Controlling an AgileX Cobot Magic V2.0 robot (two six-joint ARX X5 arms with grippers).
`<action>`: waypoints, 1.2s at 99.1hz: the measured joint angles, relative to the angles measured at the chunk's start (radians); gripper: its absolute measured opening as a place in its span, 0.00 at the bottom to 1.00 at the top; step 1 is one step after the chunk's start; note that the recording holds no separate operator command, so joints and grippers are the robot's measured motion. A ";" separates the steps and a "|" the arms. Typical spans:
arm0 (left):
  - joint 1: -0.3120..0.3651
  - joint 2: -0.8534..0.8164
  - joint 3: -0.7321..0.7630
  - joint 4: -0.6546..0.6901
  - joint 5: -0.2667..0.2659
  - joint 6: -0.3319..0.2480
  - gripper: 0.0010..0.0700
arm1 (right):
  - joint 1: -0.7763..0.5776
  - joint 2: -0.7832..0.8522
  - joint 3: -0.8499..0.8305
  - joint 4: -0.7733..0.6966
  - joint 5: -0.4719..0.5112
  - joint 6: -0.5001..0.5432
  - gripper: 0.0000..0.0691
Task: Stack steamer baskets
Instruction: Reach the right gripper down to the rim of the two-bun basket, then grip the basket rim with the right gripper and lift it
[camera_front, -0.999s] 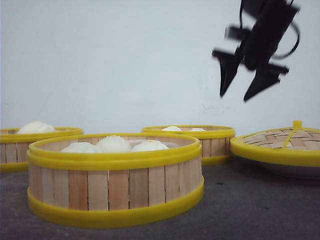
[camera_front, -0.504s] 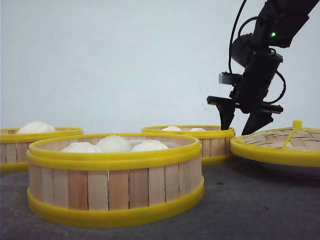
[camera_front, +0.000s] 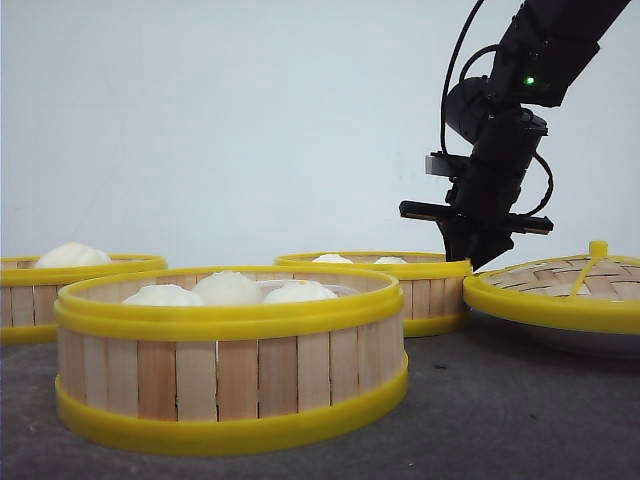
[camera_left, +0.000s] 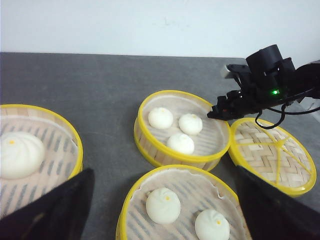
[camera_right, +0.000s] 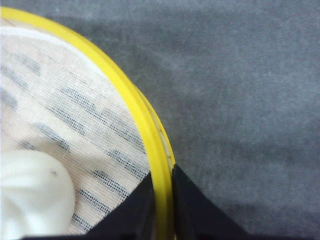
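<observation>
Three steamer baskets with white buns sit on the dark table: a near one (camera_front: 230, 375) (camera_left: 131, 197), one at the left (camera_front: 30, 300) (camera_left: 75, 140), and a far one (camera_front: 425, 295) (camera_left: 150, 152). My right gripper (camera_front: 468, 258) (camera_left: 220, 111) (camera_right: 163, 187) is down at the far basket's right side, shut on its yellow rim (camera_right: 135, 100), one finger inside and one outside. My left gripper (camera_left: 164, 180) hangs wide open above the near basket, holding nothing; it does not show in the front view.
A domed woven lid (camera_front: 560, 290) (camera_left: 272, 155) with yellow rim and knob lies on a white plate (camera_front: 590, 342) just right of the far basket, close to the right arm. A white wall stands behind the table.
The right arm came down from high up to the far basket's right rim and its fingers closed on the rim. That basket shifted slightly to the left.
</observation>
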 joint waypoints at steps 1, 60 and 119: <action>0.000 0.000 0.000 0.000 0.000 0.000 0.78 | 0.000 0.000 0.000 0.001 0.000 0.004 0.04; 0.000 -0.078 0.000 -0.088 0.000 0.013 0.78 | -0.010 -0.256 0.265 -0.258 -0.113 0.038 0.04; 0.000 -0.248 0.000 -0.196 0.001 0.023 0.78 | 0.309 -0.426 0.259 -0.531 -0.090 -0.147 0.03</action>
